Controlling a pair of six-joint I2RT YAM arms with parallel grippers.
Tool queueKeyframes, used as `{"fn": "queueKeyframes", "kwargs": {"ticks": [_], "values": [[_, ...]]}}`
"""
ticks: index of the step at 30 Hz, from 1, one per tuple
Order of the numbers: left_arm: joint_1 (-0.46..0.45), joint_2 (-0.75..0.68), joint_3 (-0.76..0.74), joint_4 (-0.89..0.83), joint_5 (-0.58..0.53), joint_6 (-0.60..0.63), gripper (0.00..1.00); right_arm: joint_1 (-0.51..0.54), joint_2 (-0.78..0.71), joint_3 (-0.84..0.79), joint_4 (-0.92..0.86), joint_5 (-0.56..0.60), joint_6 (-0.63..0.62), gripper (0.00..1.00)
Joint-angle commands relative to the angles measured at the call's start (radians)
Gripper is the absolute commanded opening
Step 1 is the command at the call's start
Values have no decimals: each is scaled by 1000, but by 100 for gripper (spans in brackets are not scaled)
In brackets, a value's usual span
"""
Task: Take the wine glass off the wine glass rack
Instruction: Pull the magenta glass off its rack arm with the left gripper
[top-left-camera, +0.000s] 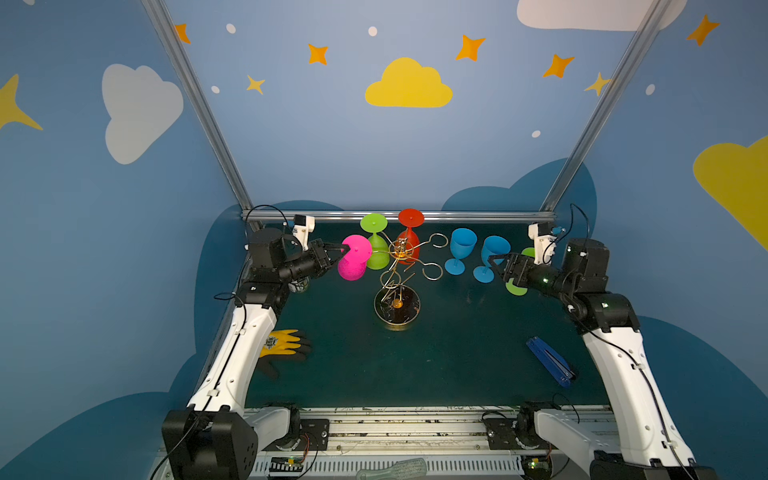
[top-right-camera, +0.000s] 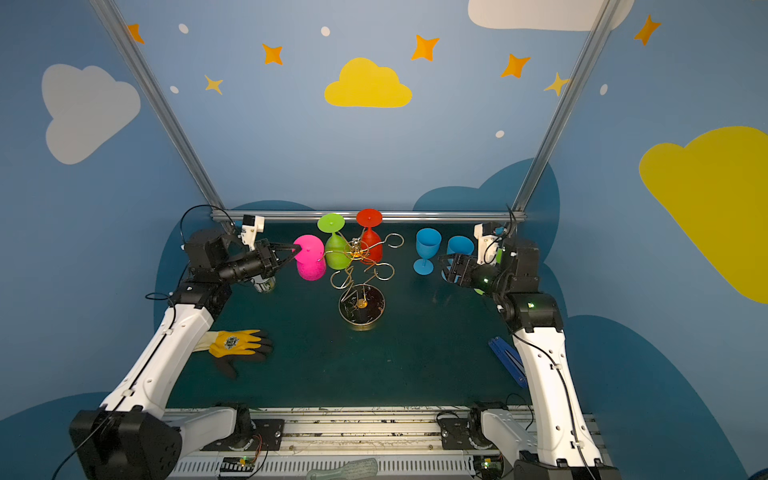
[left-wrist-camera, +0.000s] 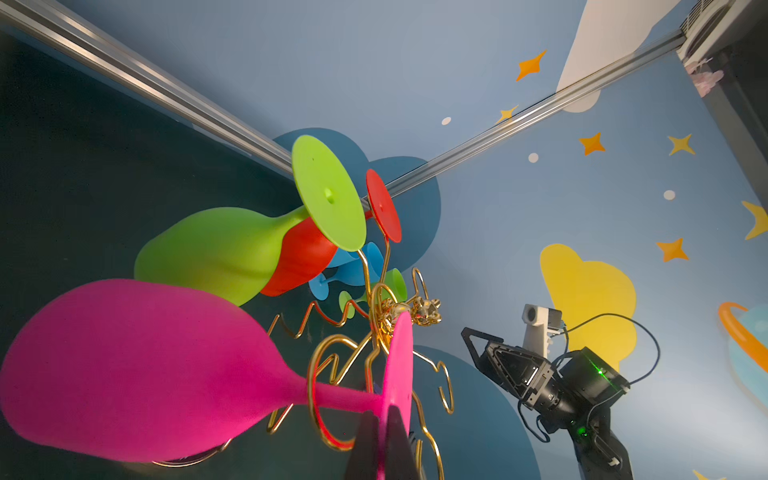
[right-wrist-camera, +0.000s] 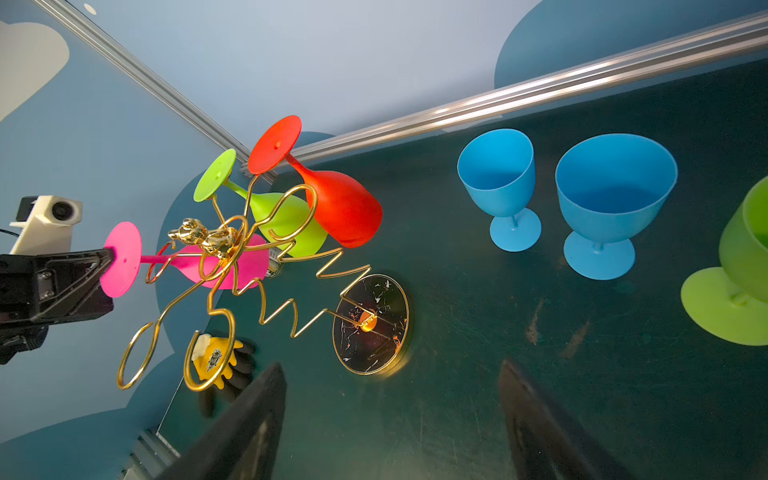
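The gold wire wine glass rack (top-left-camera: 397, 305) (top-right-camera: 361, 305) (right-wrist-camera: 370, 324) stands mid-table on a round dark base. Three glasses hang upside down on it: a pink wine glass (top-left-camera: 353, 259) (top-right-camera: 309, 259) (left-wrist-camera: 124, 365) (right-wrist-camera: 226, 266), a green one (top-left-camera: 377, 249) and a red one (top-left-camera: 409, 239). My left gripper (top-left-camera: 344, 249) (top-right-camera: 298, 248) (left-wrist-camera: 384, 415) is shut on the rim of the pink glass's foot. The pink stem still passes through a gold loop (left-wrist-camera: 318, 399). My right gripper (top-left-camera: 494, 262) (top-right-camera: 444, 262) (right-wrist-camera: 390, 370) hangs open and empty to the right of the rack.
Two blue goblets (top-left-camera: 461, 249) (top-left-camera: 493, 257) stand upright at the back right, with a green goblet (top-left-camera: 517, 286) partly behind my right gripper. A yellow glove (top-left-camera: 282, 343) lies front left, a blue tool (top-left-camera: 548, 361) front right. A small jar (top-left-camera: 299, 284) sits under my left arm.
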Motion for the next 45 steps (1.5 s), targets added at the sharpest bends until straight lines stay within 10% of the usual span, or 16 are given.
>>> {"fn": "queueKeyframes", "kwargs": {"ticks": [1, 45], "values": [[5, -24, -1, 70, 15, -40, 4, 3, -21, -10, 19, 1, 3, 80], [-105, 50, 28, 77, -57, -42, 4, 4, -55, -25, 38, -19, 23, 80]]}}
